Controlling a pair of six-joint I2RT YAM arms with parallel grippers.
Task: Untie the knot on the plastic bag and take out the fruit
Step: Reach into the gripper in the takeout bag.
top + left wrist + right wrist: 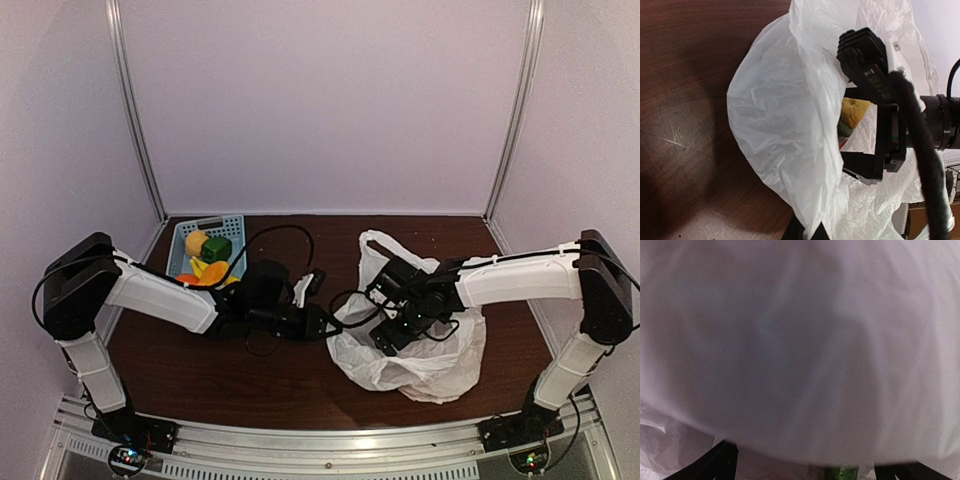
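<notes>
The white plastic bag [425, 360] lies on the table at centre right with its mouth held open; no knot shows. My left gripper [327, 326] is shut on the bag's left edge, and in the left wrist view its fingers [796, 233] pinch the film [790, 115]. My right gripper [392, 337] reaches into the bag's mouth. In the left wrist view it [875, 100] sits beside a yellow fruit [855, 111] and a green one [844, 129] inside. In the right wrist view white film [800, 350] fills the frame, my right gripper [802, 466] is open, and a green fruit [842, 473] shows between the fingers.
A blue basket [232, 224] stands at the back left holding a yellow fruit [197, 242], a green one [216, 248] and orange ones [212, 273]. Metal frame posts and white walls enclose the table. Black cables trail between the arms.
</notes>
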